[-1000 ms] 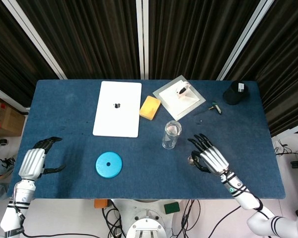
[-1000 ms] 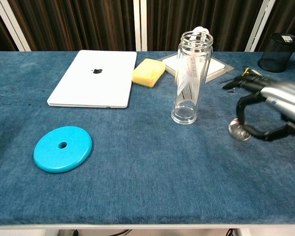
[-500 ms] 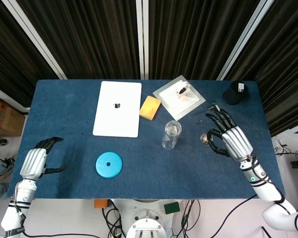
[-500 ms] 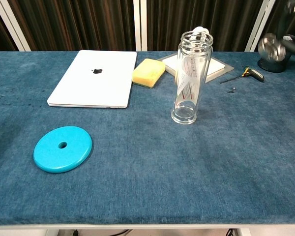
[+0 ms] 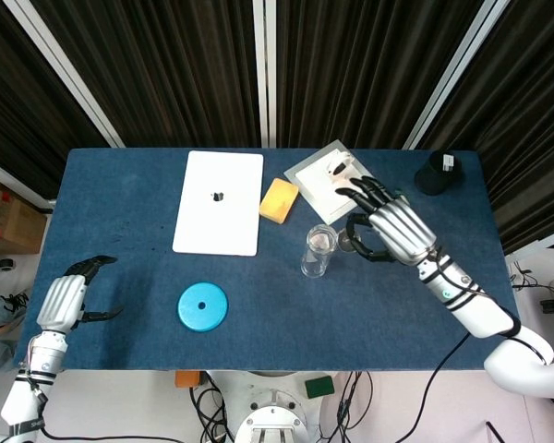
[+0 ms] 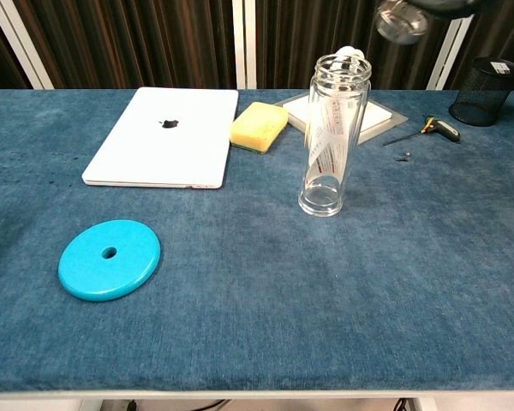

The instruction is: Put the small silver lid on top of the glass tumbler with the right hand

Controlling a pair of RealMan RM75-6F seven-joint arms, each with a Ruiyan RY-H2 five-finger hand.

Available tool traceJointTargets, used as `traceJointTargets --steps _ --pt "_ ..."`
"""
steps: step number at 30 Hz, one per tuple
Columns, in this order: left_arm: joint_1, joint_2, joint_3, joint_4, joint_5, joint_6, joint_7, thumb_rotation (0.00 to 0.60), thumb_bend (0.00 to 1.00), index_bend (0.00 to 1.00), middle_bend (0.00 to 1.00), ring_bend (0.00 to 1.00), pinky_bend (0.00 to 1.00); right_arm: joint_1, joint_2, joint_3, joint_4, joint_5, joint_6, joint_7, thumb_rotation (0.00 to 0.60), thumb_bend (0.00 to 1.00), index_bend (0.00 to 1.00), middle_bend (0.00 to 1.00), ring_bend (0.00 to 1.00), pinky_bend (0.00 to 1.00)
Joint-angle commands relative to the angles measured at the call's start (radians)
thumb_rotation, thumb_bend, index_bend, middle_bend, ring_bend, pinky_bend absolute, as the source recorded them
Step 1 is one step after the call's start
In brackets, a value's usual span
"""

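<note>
The glass tumbler [image 5: 319, 250] [image 6: 332, 135] stands upright mid-table, its mouth uncovered. My right hand [image 5: 388, 228] hovers in the air just right of the tumbler's top and pinches the small silver lid [image 5: 348, 243] [image 6: 401, 19] between thumb and fingers. In the chest view the lid hangs above and to the right of the tumbler's mouth, apart from it, and the hand [image 6: 450, 5] is mostly cut off at the top edge. My left hand [image 5: 67, 300] hovers above the table's front left corner, fingers curled loosely, holding nothing.
A white laptop [image 5: 219, 202], a yellow sponge [image 5: 279, 200] and a grey tray [image 5: 333, 180] with a small object lie behind the tumbler. A blue disc [image 5: 202, 306] lies front left. A black mesh cup [image 5: 438, 172] and a small tool [image 5: 401, 197] sit at the back right.
My right hand has lifted the lid off the table and carried it left and up, from the table's right side to beside the tumbler's mouth. The left hand has stayed put.
</note>
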Motion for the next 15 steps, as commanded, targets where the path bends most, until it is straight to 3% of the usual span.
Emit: traceJointTargets --steps 1,15 --pt "-0.001 -0.003 0.000 0.009 -0.005 -0.007 -0.007 0.600 0.04 0.22 0.22 0.19 0.21 0.066 0.009 0.029 -0.028 0.074 -0.087 -0.075 0.600 0.44 0.66 0.10 0.00 0.00" --pt "0.002 -0.007 -0.003 0.029 0.011 0.011 -0.029 0.600 0.04 0.22 0.22 0.19 0.21 0.154 -0.034 0.041 -0.037 0.227 -0.196 -0.248 0.600 0.44 0.67 0.10 0.00 0.00"
